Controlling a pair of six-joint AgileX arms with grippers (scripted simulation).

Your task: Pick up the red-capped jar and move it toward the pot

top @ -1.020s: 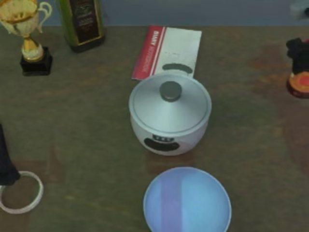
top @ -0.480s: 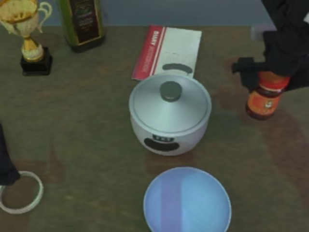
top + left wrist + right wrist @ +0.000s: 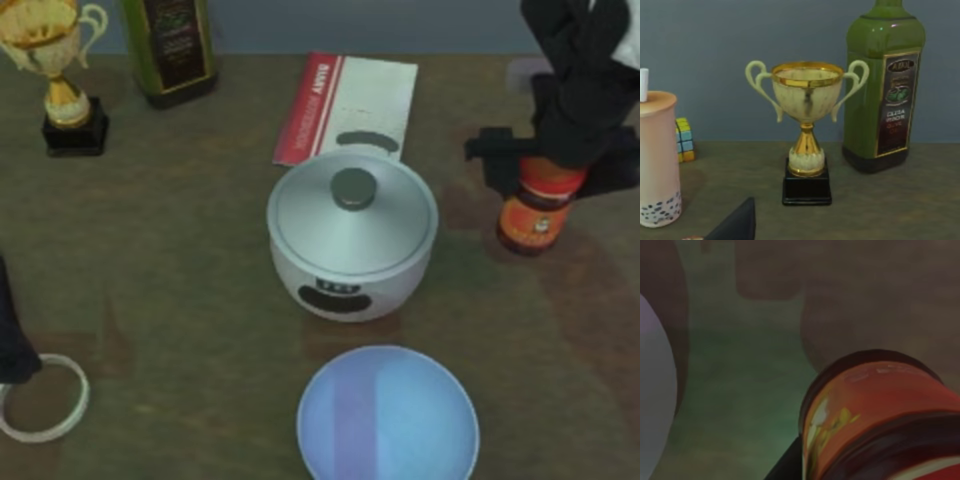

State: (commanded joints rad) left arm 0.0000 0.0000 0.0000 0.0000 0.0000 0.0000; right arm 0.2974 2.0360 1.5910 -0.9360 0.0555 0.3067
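The red-capped jar (image 3: 530,215), with its orange-red label and dark contents, is held to the right of the pot (image 3: 350,235), with a gap of bare table between them. My right gripper (image 3: 555,160) comes down from above and is shut on the jar's cap and upper body. In the right wrist view the jar (image 3: 875,410) fills the near corner, its shadow lying on the table beyond it, so it seems slightly raised. The silver-grey pot stands mid-table with its lid on and its dark knob (image 3: 352,188) up. My left gripper (image 3: 10,340) is parked at the left edge, open.
A pale blue bowl (image 3: 388,415) sits in front of the pot and a red-and-white booklet (image 3: 345,105) behind it. A gold trophy (image 3: 60,70) and a green bottle (image 3: 170,45) stand at the back left. A white ring (image 3: 40,400) lies by the left gripper.
My right gripper has carried the jar leftward from the table's right edge toward the pot. The left arm has not moved.
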